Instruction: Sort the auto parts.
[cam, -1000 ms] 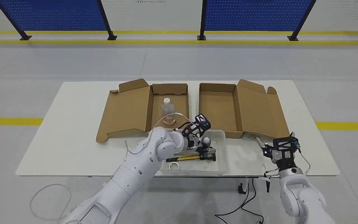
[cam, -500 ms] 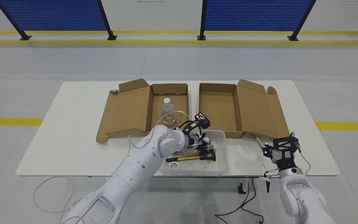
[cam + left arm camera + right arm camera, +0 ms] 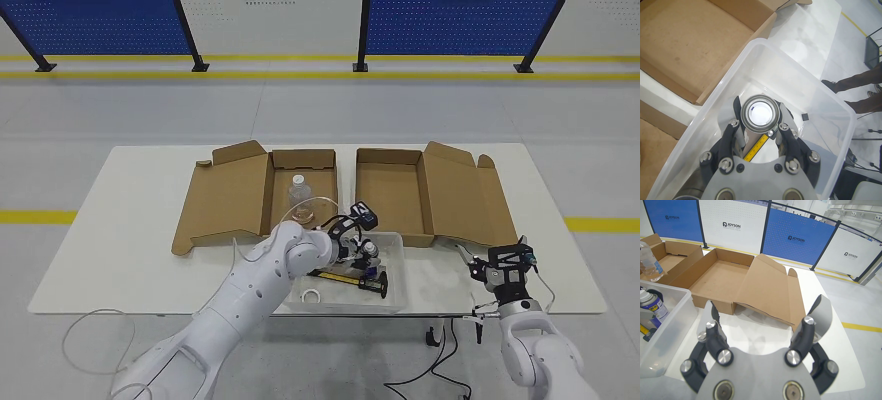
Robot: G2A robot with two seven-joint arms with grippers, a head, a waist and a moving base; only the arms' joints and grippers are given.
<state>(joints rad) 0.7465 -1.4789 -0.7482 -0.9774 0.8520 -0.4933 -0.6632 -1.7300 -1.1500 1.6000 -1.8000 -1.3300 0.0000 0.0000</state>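
The left gripper (image 3: 760,109) is clamping the spray can (image 3: 760,115) inside the clear bin (image 3: 761,42). Its wrist view is looking end-on at the can's metal rim above a yellow ruler (image 3: 756,146), while the right wrist view is showing the blue label. The right gripper (image 3: 766,306) is hovering, jaws spread wide, near the right cardboard box (image 3: 725,279).

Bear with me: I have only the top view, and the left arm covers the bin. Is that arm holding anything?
Observer: Yes. In the left wrist view the left gripper has its jaws shut on a spray can, upright inside the clear bin.
Operator: Anything loose near it?
Observer: A small black square piece lies on the bin floor, apart from the can.
Operator: And the right gripper?
Observer: The right gripper has its jaws open above the table, holding nothing.
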